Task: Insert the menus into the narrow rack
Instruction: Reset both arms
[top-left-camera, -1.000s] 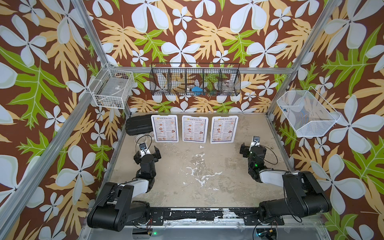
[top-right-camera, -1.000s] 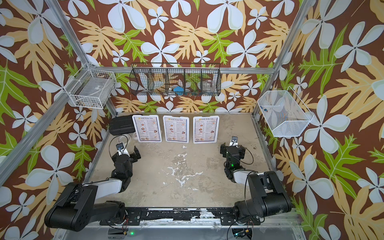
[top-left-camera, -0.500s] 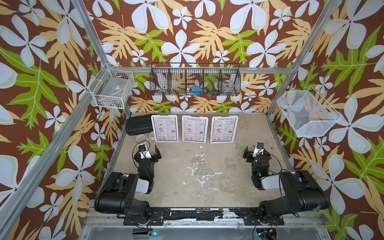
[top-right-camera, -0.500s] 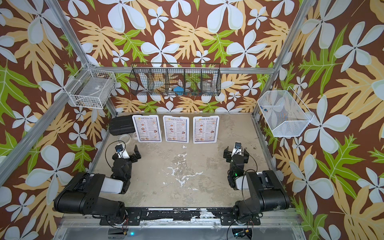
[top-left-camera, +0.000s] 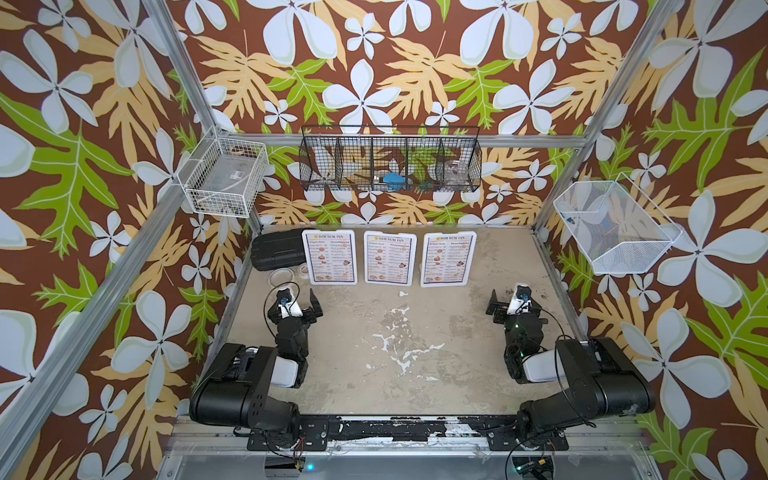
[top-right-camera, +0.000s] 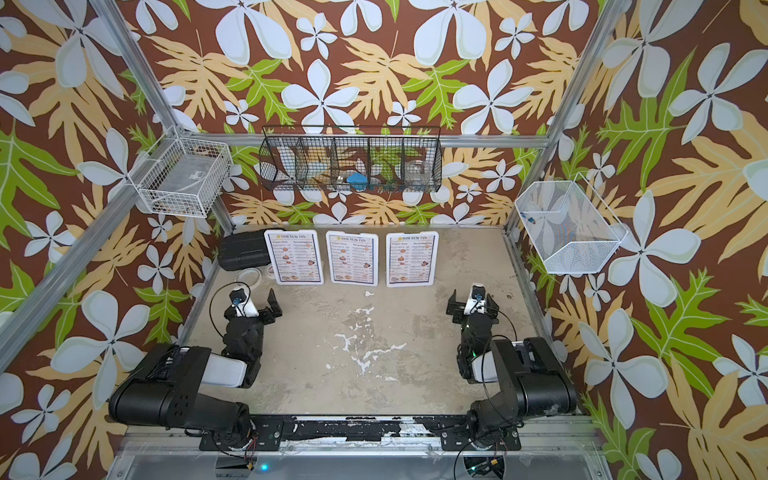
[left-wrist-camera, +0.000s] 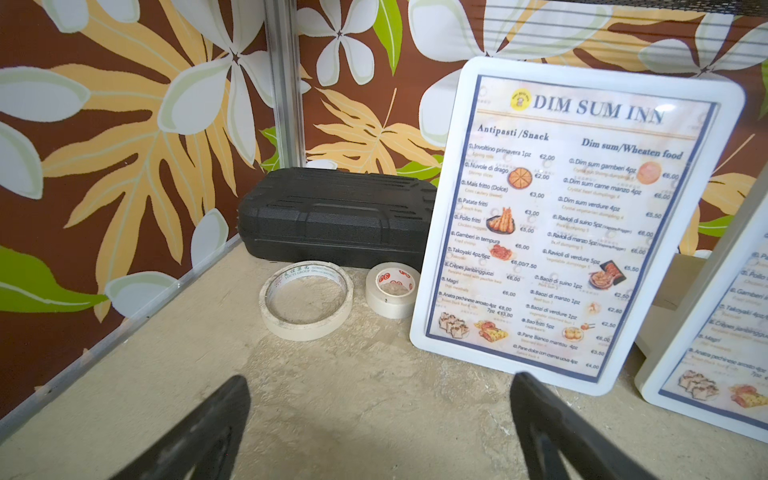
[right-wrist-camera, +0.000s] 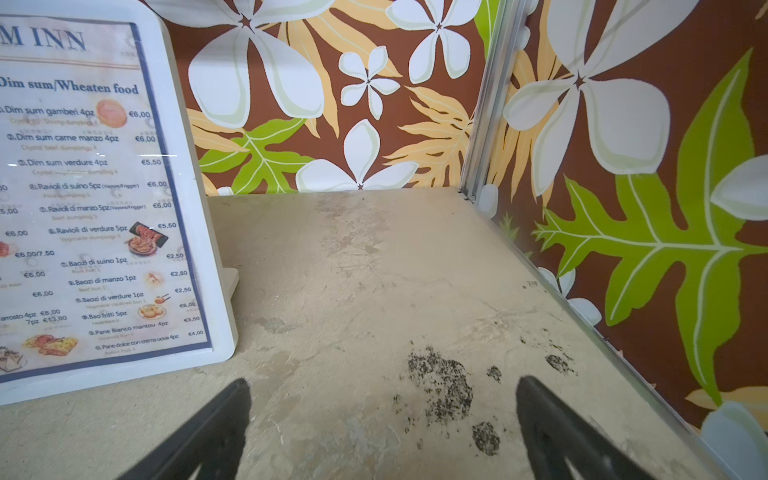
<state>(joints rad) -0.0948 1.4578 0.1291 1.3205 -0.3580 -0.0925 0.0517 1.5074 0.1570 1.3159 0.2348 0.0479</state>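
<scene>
Three menus headed "DIM SUM INN" stand upright side by side at the back of the table: left (top-left-camera: 330, 257), middle (top-left-camera: 390, 257), right (top-left-camera: 448, 258). A low beige rack (left-wrist-camera: 669, 286) shows behind their lower edges, and its end (right-wrist-camera: 230, 286) sticks out past the right menu (right-wrist-camera: 95, 199). My left gripper (top-left-camera: 295, 305) hovers low in front of the left menu (left-wrist-camera: 573, 224), open and empty (left-wrist-camera: 380, 380). The right gripper (top-left-camera: 514, 305) hangs near the right wall, open over bare table (right-wrist-camera: 384, 382), touching nothing.
A black case (top-left-camera: 276, 249) and two tape rolls (left-wrist-camera: 307, 305) (left-wrist-camera: 390, 291) lie in the back left corner. On the walls hang a white wire basket (top-left-camera: 224, 178), a black wire basket (top-left-camera: 390, 164) and a white mesh basket (top-left-camera: 611, 226).
Both arms have turned their grippers a little and still hold them low. The grippers stayed open, and the right one hardly moved from its place. The menus have not moved.
</scene>
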